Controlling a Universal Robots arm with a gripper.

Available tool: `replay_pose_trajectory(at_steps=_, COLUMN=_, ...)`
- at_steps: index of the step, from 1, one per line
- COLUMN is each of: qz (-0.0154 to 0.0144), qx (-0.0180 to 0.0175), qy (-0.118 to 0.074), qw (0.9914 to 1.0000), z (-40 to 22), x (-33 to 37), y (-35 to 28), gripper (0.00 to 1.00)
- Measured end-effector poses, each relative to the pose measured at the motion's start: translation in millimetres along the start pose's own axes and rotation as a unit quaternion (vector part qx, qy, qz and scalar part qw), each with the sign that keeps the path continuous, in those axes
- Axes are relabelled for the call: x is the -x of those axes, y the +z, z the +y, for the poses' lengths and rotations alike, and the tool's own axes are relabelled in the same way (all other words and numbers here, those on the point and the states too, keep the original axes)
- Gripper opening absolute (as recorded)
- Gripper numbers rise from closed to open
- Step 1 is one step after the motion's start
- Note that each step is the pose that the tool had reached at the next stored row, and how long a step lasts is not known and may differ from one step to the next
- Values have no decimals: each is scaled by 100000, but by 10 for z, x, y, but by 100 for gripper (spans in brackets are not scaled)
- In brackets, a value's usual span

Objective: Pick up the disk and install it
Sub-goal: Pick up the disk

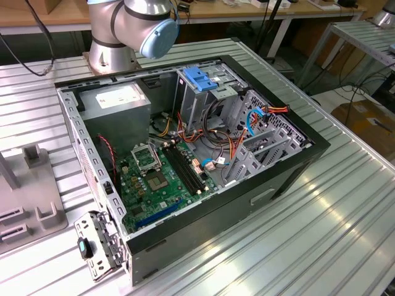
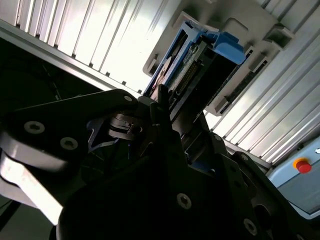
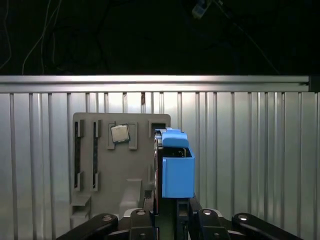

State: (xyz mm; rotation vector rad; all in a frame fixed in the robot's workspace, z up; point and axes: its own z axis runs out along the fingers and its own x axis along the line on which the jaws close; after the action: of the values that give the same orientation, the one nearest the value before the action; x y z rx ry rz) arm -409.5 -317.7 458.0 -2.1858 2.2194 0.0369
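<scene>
Our gripper (image 3: 167, 209) sits around the disk's near end; it clamps the disk. Across the grey holder (image 3: 112, 170) we pass slots holding memory sticks, a chip (image 3: 119, 133), then the disk (image 3: 177, 170) held in our gripper above the holder. We judge that gripping both flat faces squarely and lifting straight out of the slot avoids jamming.

Open computer case (image 1: 269, 189) lies on the ribbed table (image 1: 336, 237); a grey holder (image 3: 115, 172) carries, seemingly, a chip (image 3: 119, 133).
</scene>
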Motion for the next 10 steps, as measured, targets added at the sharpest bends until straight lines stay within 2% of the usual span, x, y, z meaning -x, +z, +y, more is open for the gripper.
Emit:
replay_pose_trajectory(at_steps=5, qz=0, qx=0, qy=0, qw=100000, z=0, x=4, y=-120, gripper=35)
replay_pose_trajectory(at_steps=8, qz=0, qx=1, qy=-1, qw=100000, z=0, x=6, y=-169, gripper=35)
replay_pose_trajectory(at_steps=10, qz=-3, qx=-4, qy=0, qw=100000, z=0, x=6, y=-177, gripper=35)
